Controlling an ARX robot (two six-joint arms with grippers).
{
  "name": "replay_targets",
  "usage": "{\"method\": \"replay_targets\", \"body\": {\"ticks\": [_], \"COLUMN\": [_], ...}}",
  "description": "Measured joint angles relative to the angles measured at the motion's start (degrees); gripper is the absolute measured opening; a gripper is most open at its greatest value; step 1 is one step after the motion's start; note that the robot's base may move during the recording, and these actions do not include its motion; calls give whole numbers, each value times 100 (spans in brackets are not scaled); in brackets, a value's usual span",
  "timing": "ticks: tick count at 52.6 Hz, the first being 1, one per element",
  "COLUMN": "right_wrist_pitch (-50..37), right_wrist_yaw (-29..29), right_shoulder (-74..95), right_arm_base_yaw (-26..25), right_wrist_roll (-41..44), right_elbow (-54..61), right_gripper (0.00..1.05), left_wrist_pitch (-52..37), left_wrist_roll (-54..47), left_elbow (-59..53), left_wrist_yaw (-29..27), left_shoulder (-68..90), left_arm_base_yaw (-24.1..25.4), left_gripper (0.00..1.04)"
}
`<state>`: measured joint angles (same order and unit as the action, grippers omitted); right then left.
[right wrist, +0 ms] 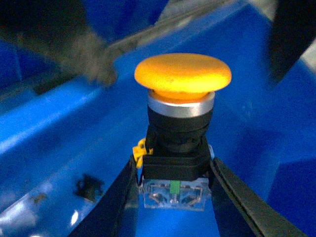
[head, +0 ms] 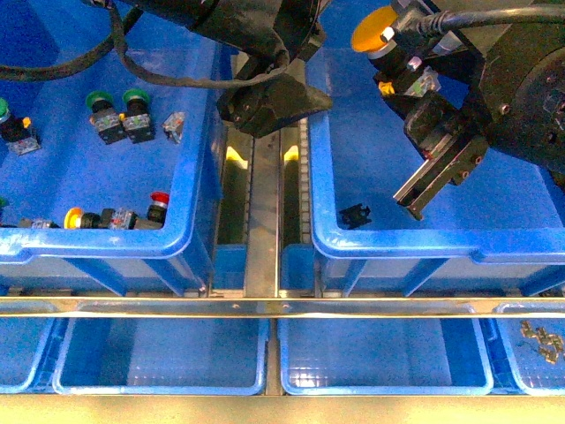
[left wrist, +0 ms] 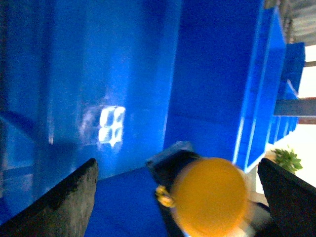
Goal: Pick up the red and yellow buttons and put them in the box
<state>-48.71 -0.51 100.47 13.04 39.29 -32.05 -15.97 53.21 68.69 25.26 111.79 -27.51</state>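
My right gripper (head: 413,84) is shut on the yellow button (head: 375,31) and holds it in the air over the far part of the big blue box (head: 397,249). In the right wrist view the fingers (right wrist: 224,182) clamp the black-grey block body, and the wide yellow cap (right wrist: 182,74) points away from the gripper (right wrist: 173,168). My left gripper (head: 274,104) hangs open and empty over the gap between the bins. Its wrist view shows the blurred yellow cap (left wrist: 210,195) beyond the open gripper (left wrist: 177,165). The red mushroom button is in the left bin. A small black piece (head: 355,215) lies on the box floor.
The left bin (head: 190,238) holds green-capped buttons (head: 124,110), a small yellow switch (head: 75,216) and a small red switch (head: 159,205). A metal rail (head: 263,221) runs between the bins. Shallow blue trays (head: 159,353) line the front; one holds metal pieces (head: 540,340).
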Motion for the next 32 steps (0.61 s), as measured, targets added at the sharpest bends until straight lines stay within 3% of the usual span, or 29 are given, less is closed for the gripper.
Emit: {"method": "replay_targets", "body": {"ticks": [19, 32], "right_wrist_pitch": [79, 118], "right_wrist_yaw": [-101, -96], "right_shoulder": [160, 153], "right_arm_base_yaw": [-61, -153], "right_wrist_roll": [44, 46], "right_elbow": [175, 175], "right_gripper": [34, 34], "left_wrist_pitch": [-345, -367], "left_wrist_roll": [155, 57], "left_elbow": [118, -669], "left_wrist_yaw": [-63, -136], "left_shoulder": [-96, -632], "left_arm_base_yaw": [17, 155], "left_gripper": [97, 97]}}
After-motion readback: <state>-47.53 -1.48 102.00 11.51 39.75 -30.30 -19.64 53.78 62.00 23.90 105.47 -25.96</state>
